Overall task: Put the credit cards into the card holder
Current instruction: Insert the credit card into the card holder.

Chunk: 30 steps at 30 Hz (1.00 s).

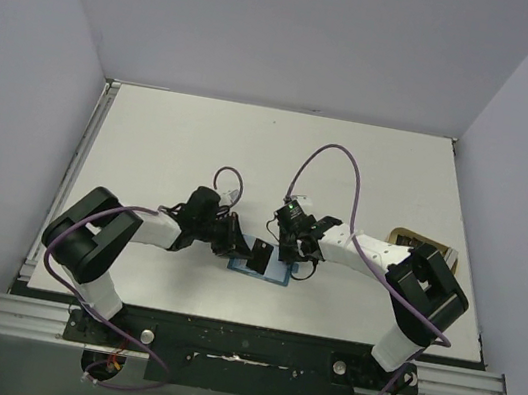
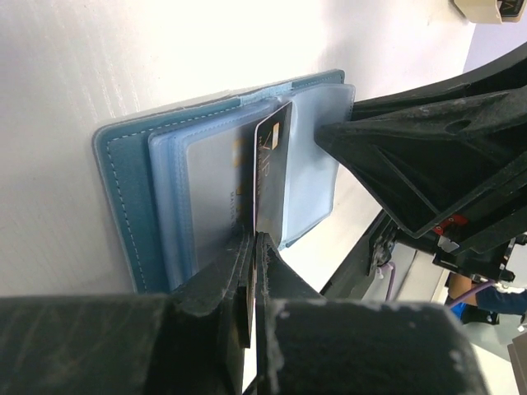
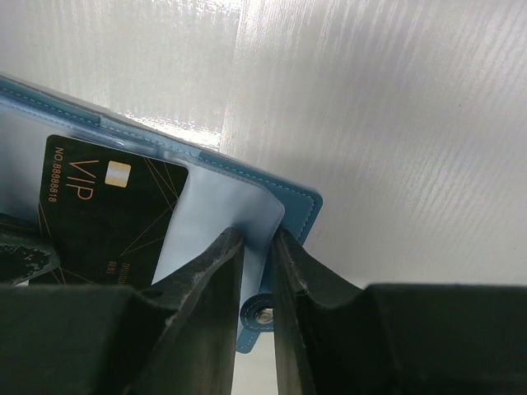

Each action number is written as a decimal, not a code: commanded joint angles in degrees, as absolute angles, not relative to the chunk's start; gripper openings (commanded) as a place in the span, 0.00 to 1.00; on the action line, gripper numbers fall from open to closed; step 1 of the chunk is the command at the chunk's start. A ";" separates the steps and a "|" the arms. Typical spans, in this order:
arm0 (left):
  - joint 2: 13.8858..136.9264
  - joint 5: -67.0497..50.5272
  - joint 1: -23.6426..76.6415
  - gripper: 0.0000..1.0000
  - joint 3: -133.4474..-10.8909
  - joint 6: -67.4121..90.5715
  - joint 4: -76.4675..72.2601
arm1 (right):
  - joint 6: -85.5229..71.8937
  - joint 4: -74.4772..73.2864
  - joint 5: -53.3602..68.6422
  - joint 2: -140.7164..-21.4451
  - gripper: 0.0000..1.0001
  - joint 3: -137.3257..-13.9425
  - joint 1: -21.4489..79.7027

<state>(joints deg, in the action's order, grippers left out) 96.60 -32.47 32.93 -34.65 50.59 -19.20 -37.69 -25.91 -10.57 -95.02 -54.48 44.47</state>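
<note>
Left gripper (image 2: 254, 240) fingers pressed together on the middle of one long edge of a black card (image 2: 272, 169), marked VIP with gold lettering. In the left wrist view the card is nearly edge-on, standing on its long edge. Its long axis runs across the fingertips, chip end farthest away. Card holder (image 1: 260, 271) lies open and flat on the white table (image 1: 172, 142), near the front edge at the middle, between the two grippers. Its teal cover is down; the lighter blue inside and clear sleeves (image 2: 206, 189) face up. From above, its long axis runs left to right, the right end tipped slightly toward the arm bases. Snap tab (image 3: 262, 314) sits on the right-hand end, just beside the right fingers. Right gripper (image 3: 255, 240) jaws nearly closed, nipping the free edge of a clear sleeve at that end of the holder. The card stands over the open sleeves, close to the middle fold; cannot tell whether its edge has entered a slot. A tan object (image 1: 404, 236) sits at the table's right side, partly hidden by the right arm, well apart from the holder.
</note>
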 commanded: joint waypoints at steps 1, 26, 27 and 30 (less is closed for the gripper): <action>96.48 -30.08 33.56 0.00 -36.31 49.71 -16.74 | -37.75 -24.52 -12.91 -92.37 0.21 -53.70 44.76; 94.04 -24.62 35.22 0.00 -35.41 55.92 -11.65 | -38.66 -24.43 -13.40 -91.86 0.21 -53.00 44.69; 94.12 -24.50 35.34 0.00 -35.42 56.25 -11.73 | -38.74 -24.43 -13.43 -91.80 0.21 -52.92 44.73; 94.01 -24.02 35.61 0.00 -35.42 57.19 -11.93 | -38.92 -24.27 -13.45 -91.59 0.21 -52.59 44.73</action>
<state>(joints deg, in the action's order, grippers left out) 94.06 -26.63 34.98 -34.89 56.45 -13.43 -38.17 -24.99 -10.98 -94.17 -53.39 44.47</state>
